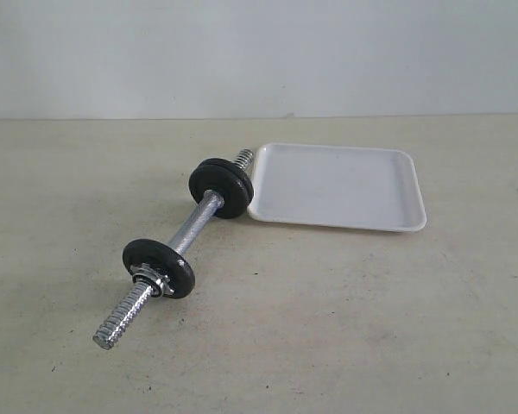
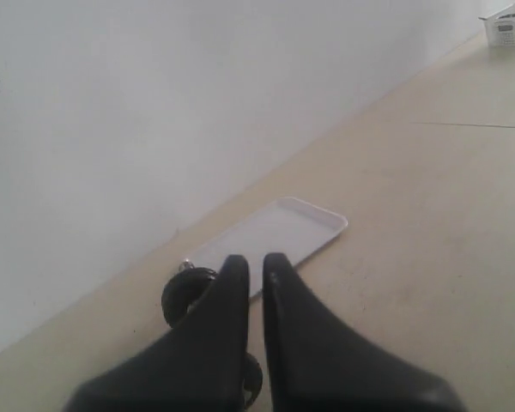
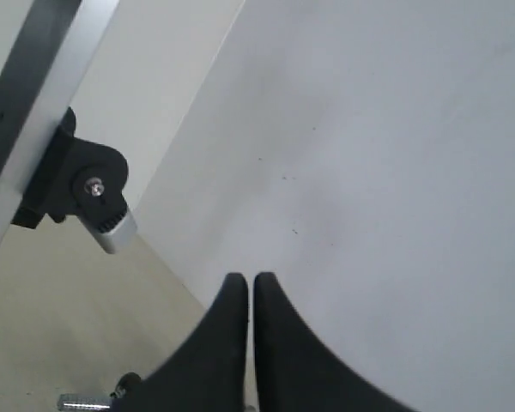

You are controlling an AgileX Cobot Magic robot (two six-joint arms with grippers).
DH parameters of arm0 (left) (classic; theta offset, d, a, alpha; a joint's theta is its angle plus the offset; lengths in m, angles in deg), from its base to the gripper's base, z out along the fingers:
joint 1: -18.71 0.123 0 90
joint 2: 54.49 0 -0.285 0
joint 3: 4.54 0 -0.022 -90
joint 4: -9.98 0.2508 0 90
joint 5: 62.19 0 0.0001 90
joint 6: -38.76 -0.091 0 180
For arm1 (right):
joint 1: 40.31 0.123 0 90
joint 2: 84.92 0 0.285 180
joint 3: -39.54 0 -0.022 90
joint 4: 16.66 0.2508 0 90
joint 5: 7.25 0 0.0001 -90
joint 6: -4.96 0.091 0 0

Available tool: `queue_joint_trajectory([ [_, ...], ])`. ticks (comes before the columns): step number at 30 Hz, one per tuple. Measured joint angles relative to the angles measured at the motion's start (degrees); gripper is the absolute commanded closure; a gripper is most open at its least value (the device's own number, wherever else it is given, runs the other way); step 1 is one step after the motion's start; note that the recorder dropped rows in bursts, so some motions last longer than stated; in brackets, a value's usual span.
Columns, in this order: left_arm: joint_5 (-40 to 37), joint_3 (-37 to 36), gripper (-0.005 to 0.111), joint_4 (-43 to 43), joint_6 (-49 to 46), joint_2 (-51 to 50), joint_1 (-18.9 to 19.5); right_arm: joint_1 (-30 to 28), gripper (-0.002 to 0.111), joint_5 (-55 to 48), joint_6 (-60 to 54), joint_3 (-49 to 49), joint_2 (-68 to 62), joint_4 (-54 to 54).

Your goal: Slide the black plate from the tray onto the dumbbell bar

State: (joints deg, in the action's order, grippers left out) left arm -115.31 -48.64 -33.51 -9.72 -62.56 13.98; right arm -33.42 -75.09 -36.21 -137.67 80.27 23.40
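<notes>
The tabletop [image 1: 371, 328] carries the white tray [image 1: 345, 226] and the dumbbell bar [image 1: 194, 226]. The black plate [image 1: 224, 185] sits on the bar's far end, perhaps touching the tray's corner. Left pincer [image 2: 256, 266] and right pincer [image 3: 251, 287] are pinched together, empty.

A short chrome steel dumbbell bar [image 1: 194, 228] with threaded ends lies flat, one tip just beside the rim of a shallow white rectangular plastic tray [image 1: 337, 185]. What looks like a pair of round black iron plates [image 1: 220, 185] stands upright on the end by the tray. A single black plate [image 1: 158, 267] rides the end away from it.
</notes>
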Motion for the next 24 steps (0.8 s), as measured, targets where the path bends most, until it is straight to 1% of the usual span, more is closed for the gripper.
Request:
queue_joint_trajectory([
  [2, 1.9, -3.3, 0.102, 0.0, 0.7, -0.1, 0.0, 0.0, 0.108, -0.1, 1.4, 0.0, 1.3, -2.6],
  [5, 5.4, -8.1, 0.102, 0.0, 1.3, -0.1, 0.0, 0.0, 0.108, 0.4, 1.9, 0.4, 2.2, -3.4],
  [9, 11.4, -10.3, 0.102, 0.1, 4.8, -0.1, 0.1, 0.0, 0.108, 5.2, 0.7, 4.2, 4.1, -2.7],
  [12, 14.7, -10.6, 0.102, 0.5, 6.6, -0.1, 1.7, 0.0, 0.108, 8.7, 0.1, 9.0, 6.1, -2.3],
  [15, 17.4, -11.6, 0.102, 1.2, 7.2, -0.1, 4.7, 0.0, 0.108, 12.6, -0.1, 15.7, 7.0, -1.3],
  [19, 20.0, -13.6, 0.102, 1.6, 8.5, 0.0, 8.6, 0.0, 0.108, 21.1, -0.6, 27.1, 7.0, 4.3],
  [21, 21.2, -14.3, 0.102, 1.6, 8.9, 0.0, 10.2, 0.0, 0.108, 25.3, -3.8, 32.7, 7.0, 10.2],
  [24, 22.5, -14.9, 0.102, 1.3, 9.0, 0.1, 10.8, 0.0, 0.108, 29.2, -10.4, 39.3, 6.9, 18.8],
])
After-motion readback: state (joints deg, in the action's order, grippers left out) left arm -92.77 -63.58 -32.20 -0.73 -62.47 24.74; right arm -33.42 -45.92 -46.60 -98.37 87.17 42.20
